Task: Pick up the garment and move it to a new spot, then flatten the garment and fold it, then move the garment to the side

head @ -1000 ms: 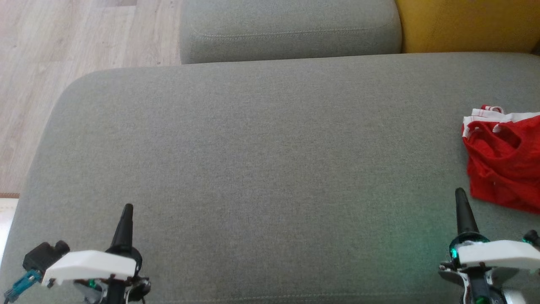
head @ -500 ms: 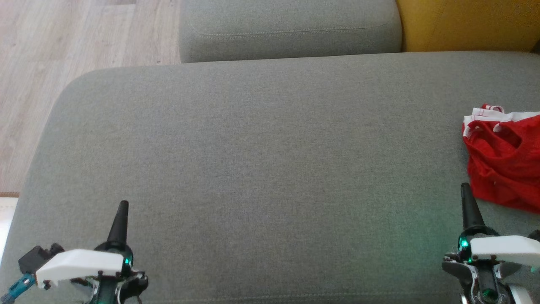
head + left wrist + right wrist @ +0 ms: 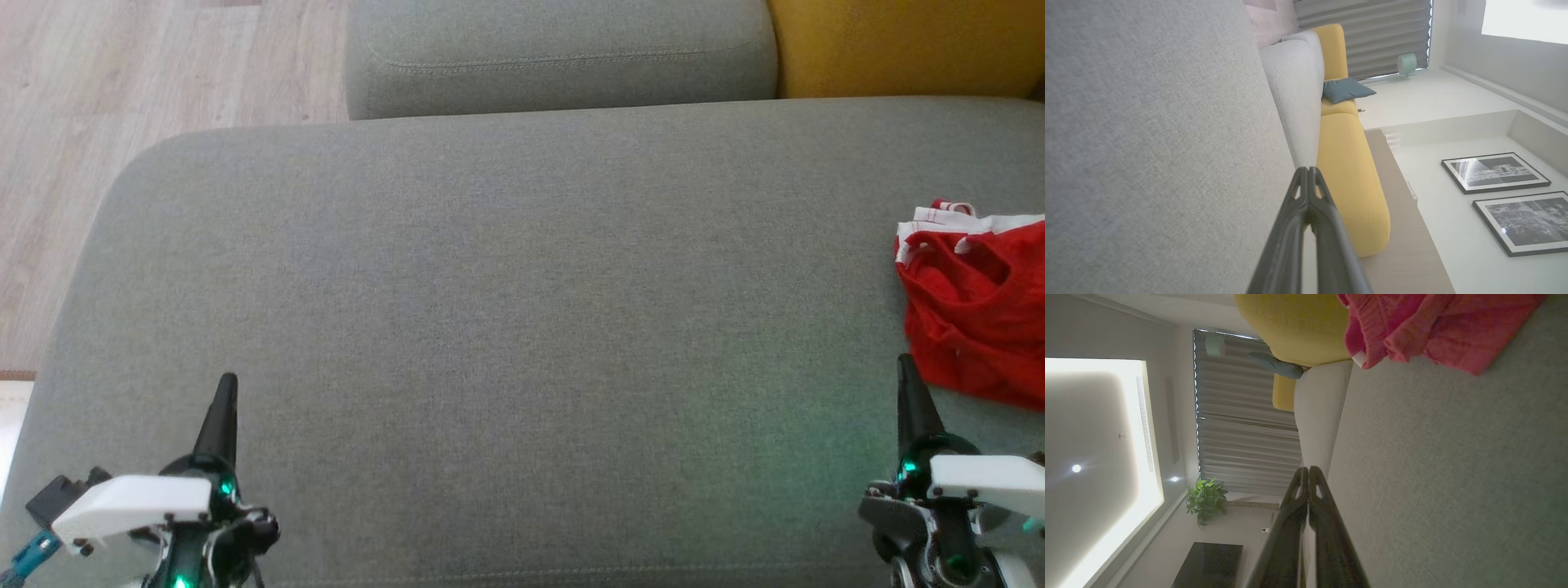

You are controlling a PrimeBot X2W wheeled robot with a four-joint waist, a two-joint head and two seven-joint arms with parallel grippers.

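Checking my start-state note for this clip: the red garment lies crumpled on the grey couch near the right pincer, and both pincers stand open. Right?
Not quite: both pincers are shut. The left pincer and right pincer each show fingertips pressed together in their wrist views. The red garment and grey couch are as stated.

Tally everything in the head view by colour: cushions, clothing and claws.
Grey fabric sofa cushions: 2
Yellow fabric cushion: 1
Red crumpled garment with white trim: 1
Dark claws, left claw and right claw: 2
Total: 6
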